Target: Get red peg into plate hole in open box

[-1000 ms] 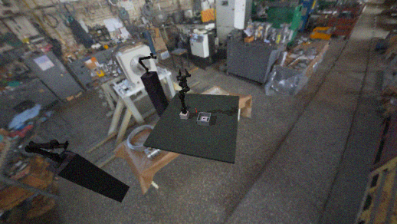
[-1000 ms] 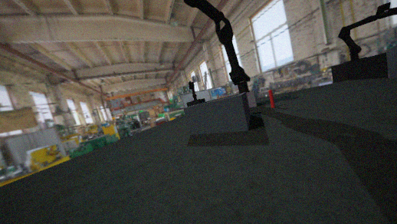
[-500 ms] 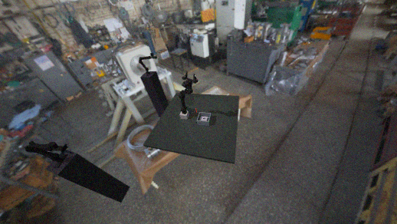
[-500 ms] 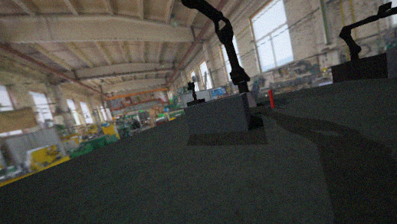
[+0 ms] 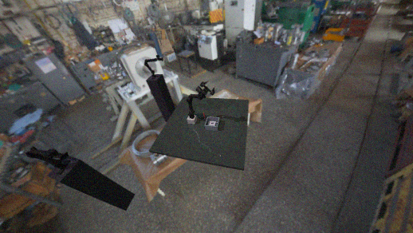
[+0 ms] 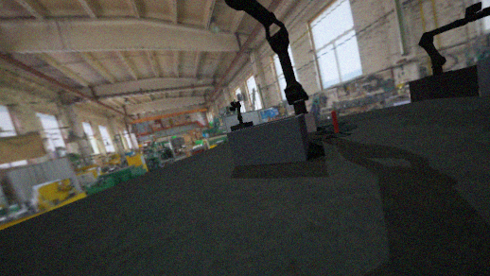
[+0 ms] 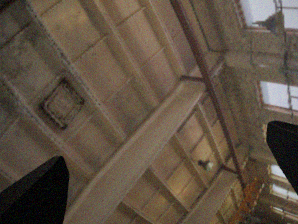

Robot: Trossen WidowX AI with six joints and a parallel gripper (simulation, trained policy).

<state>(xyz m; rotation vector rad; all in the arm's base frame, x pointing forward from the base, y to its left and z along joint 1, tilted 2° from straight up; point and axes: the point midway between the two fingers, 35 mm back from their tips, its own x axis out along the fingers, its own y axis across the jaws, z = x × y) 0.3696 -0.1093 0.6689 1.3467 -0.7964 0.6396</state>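
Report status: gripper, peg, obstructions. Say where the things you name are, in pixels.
Gripper point(image 5: 210, 87) point(image 7: 169, 150) open, nothing held, raised above the table. Red peg point(image 5: 204, 115) point(image 6: 335, 122) upright on the dark table point(image 5: 227, 148) point(image 6: 189, 222), outside the open box point(image 5: 212, 128) point(image 6: 270, 144). No obstruction seen around peg's top.

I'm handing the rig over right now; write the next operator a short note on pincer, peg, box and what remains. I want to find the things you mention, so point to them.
Pincer: the black two-fingered pincer point(image 5: 210, 88) point(image 7: 169, 150) is open with nothing between its fingers, raised above the table; the wrist view shows only ceiling and windows beyond it.
Peg: the slim red upright peg point(image 5: 204, 115) point(image 6: 335, 122) stands on the dark tabletop point(image 5: 227, 149) point(image 6: 189, 227), outside the box.
Box: the grey open-topped square box point(image 5: 212, 127) point(image 6: 270, 144) sits beside the peg.
Done: none of the task's steps.
Left: grasp the peg, lower it into the box, seat it fully in the plate's hole.
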